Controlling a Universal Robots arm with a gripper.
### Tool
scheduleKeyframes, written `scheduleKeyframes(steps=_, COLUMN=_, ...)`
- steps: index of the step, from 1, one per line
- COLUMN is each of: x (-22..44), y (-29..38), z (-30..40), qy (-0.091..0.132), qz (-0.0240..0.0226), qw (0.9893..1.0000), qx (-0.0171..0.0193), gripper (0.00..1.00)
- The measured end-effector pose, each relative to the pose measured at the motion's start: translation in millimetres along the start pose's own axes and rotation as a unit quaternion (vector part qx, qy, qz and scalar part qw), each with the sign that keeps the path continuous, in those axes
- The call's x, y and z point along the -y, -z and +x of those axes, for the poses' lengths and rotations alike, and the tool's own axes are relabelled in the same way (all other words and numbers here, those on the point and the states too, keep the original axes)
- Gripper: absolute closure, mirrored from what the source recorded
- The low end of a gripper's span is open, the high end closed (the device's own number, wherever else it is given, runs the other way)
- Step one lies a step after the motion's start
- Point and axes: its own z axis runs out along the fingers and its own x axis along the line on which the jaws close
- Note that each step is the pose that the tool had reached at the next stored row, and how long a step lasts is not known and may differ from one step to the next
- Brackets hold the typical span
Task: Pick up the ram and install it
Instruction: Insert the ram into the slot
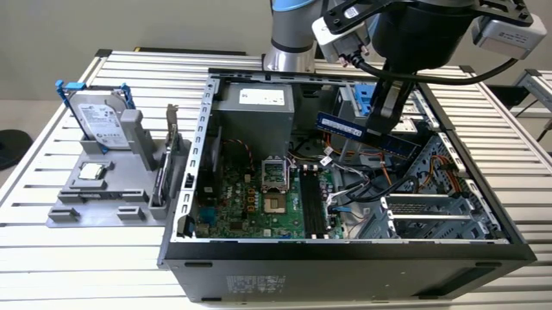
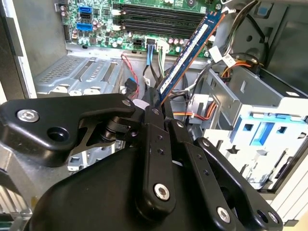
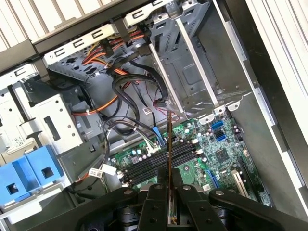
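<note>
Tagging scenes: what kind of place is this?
Probably a robot assembly lab bench: slatted aluminium table, open black desktop computer case, black gripper holding a long blue ram stick.

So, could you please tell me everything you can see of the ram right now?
The ram is a long, thin, blue-looking circuit-board stick with dark chips and a pale label. The gripper is shut on it, holding it tilted in the air inside the open computer case, above the memory slots and seated in none.

open computer case point(image 1: 345, 265) on a slatted table point(image 1: 52, 265) — hard drive point(image 1: 99, 119) upright in a grey stand point(image 1: 90, 205).
</note>
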Motion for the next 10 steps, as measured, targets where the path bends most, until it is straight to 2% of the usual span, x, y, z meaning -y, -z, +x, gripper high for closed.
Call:
scheduleKeyframes(steps=6, x=0.0, y=0.0, z=0.0, qy=-0.002, qz=0.0000, qw=1.0000, qx=0.0001, gripper=1.00)
scheduleKeyframes(steps=10, x=0.0, y=0.0, z=0.0, qy=-0.021, qz=0.0004, qw=0.9998, qx=0.0004, gripper=1.00)
